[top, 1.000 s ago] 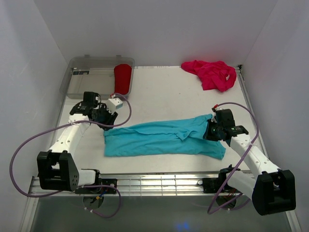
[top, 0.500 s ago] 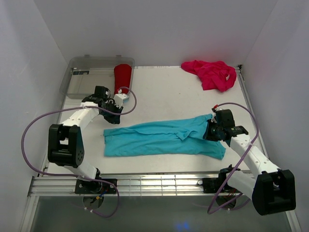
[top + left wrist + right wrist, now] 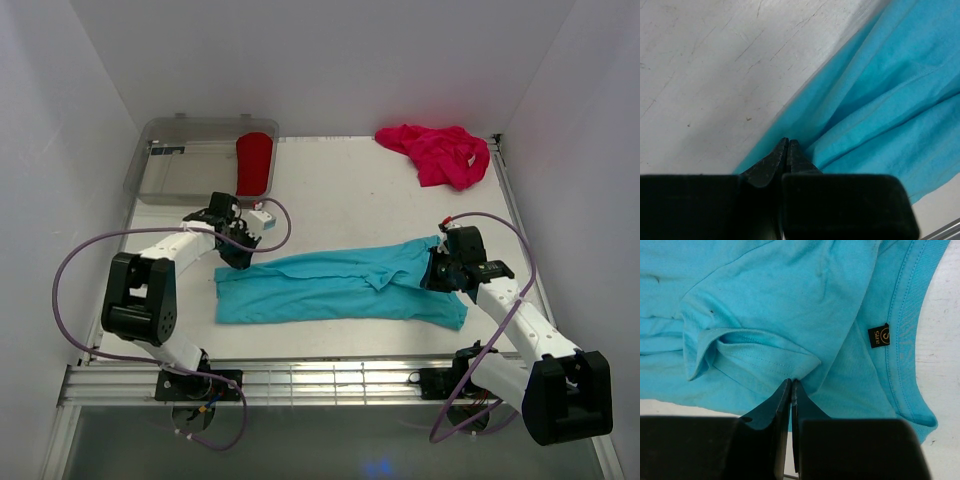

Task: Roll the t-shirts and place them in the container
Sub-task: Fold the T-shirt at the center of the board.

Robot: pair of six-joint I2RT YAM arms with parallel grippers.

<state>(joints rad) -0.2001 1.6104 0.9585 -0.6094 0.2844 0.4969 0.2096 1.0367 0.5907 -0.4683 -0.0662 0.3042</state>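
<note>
Turquoise t-shirt (image 3: pixel 340 290) lies as a long flat strip, not rolled yet. Left gripper (image 3: pixel 238 262) pinches its hem corner, right gripper (image 3: pixel 437 272) clenches its collar end (sleeve fold). Beyond it, red t-shirt (image 3: pixel 254 163) looks rolled, magenta t-shirt (image 3: pixel 440 152) crumpled.

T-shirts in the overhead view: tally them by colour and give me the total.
turquoise-blue t-shirt: 1
magenta-pink t-shirt: 1
red t-shirt: 1
Total: 3
</note>
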